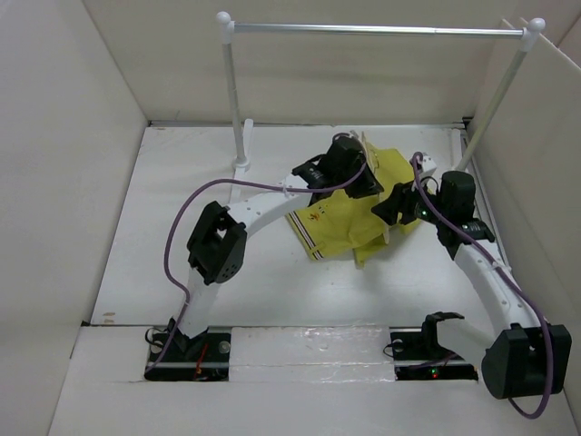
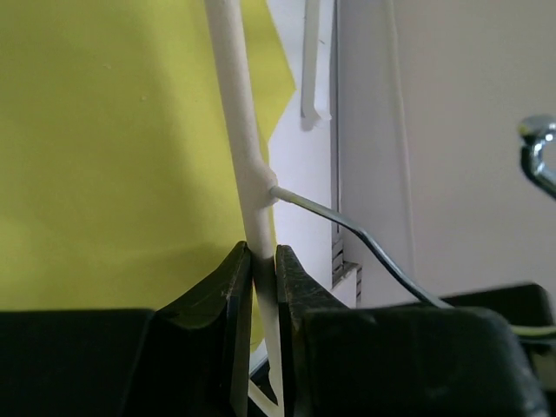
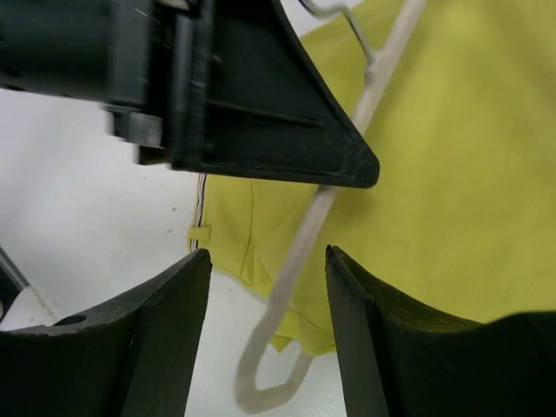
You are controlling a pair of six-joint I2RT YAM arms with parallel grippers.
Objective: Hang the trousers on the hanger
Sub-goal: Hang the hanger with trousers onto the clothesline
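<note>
Now your left gripper (image 2: 263, 257) clamps the hanger (image 2: 236, 122). Your right gripper (image 3: 268, 254) (fingers apart) hovers over its corner at the edge of the trousers (image 3: 452, 174).

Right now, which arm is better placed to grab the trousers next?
Right. The right pincer is open over the trousers, while the left pincer is shut on the hanger, so it is occupied.

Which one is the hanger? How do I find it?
Find the big yellow trousers on the white table. The hanger is over them, pinched by the left gripper. It is thin and cream with a wire hook, unlike the silver rail.
</note>
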